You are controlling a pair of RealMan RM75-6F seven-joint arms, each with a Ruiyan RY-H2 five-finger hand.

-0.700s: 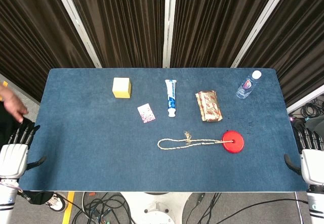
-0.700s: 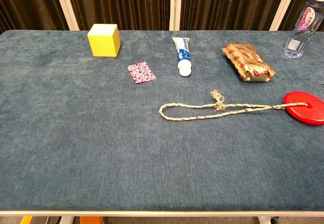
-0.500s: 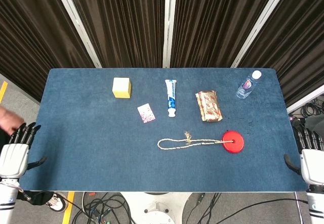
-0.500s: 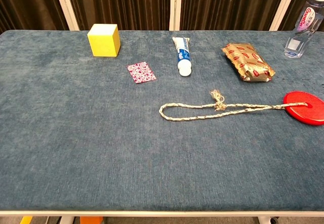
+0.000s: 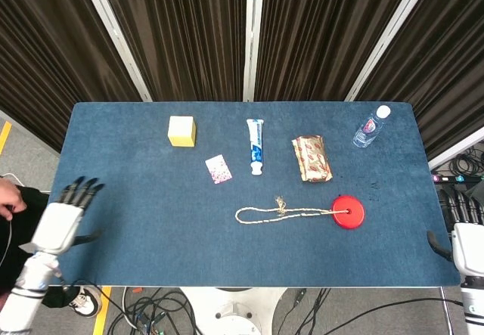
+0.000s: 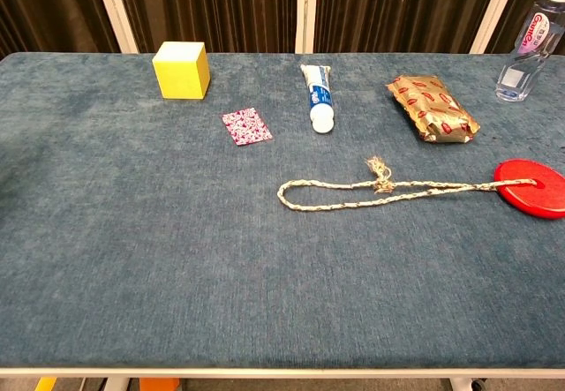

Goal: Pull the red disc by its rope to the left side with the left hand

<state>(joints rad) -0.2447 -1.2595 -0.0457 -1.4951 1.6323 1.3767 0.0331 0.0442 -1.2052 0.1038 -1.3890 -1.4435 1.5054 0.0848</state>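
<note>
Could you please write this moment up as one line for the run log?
phase: reach begun | left hand: open over left table edge, far from rope | right hand: idle off right edge | red disc: unmoved, right of centre

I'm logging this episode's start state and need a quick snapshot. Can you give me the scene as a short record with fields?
target: red disc, right of centre on the table
rope: rope lying in a loop, stretching left from the disc
left robot hand: left robot hand, over the table's left edge, fingers apart, holding nothing
right robot hand: right robot hand, off the right edge, empty
other items: yellow cube, toothpaste tube, water bottle
</note>
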